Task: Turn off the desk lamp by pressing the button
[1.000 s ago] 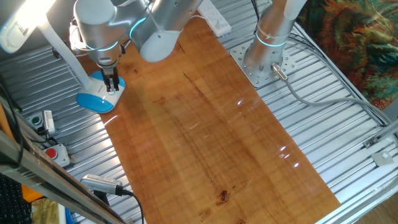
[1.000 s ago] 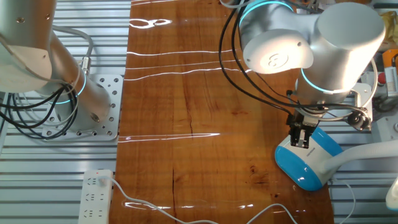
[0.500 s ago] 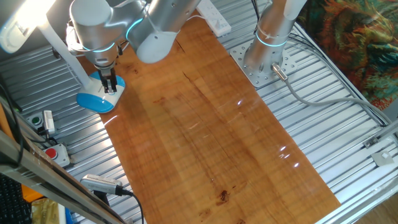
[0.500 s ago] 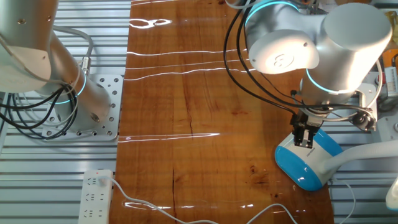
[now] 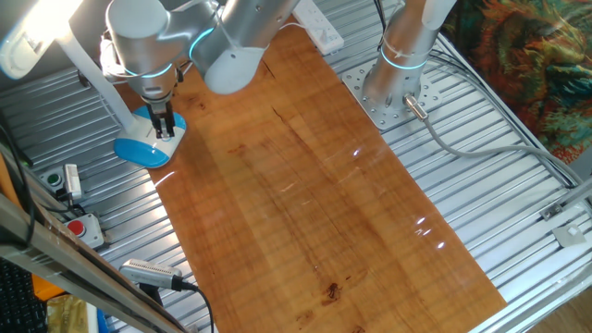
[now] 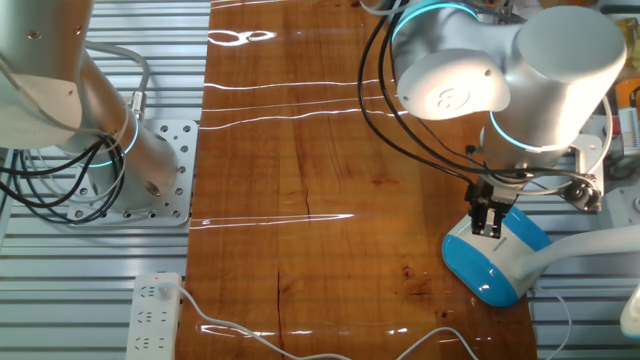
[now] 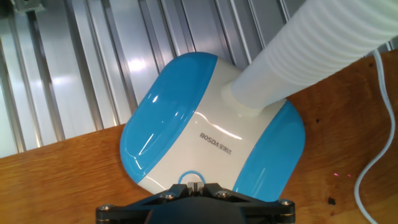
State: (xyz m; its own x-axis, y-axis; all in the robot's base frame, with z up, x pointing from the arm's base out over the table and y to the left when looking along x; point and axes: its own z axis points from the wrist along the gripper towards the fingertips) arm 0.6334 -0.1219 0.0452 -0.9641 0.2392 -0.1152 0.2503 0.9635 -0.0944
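The desk lamp stands at the table's edge, with its blue-and-white base (image 5: 146, 148) flat on the wood and its slanted white arm (image 5: 92, 69) rising to the lit head (image 5: 28, 37). The base also shows in the other fixed view (image 6: 492, 268) and the hand view (image 7: 211, 124). A blue ring marks the button (image 7: 191, 177) on the white middle strip. My gripper (image 7: 196, 184) is shut, fingertips together, with its tips right at the button ring. It points straight down onto the base (image 5: 165, 131) (image 6: 487, 228). Whether the tips touch the button cannot be told.
A white power strip (image 6: 155, 305) with its cable lies on the metal slats. A red emergency button box (image 5: 81, 229) and a green-button box (image 5: 67, 178) sit beside the table. The arm's mount (image 5: 393, 92) is bolted at the far side.
My hand shifted slightly over the lamp base a second ago and has barely moved since. The lamp head stays lit.
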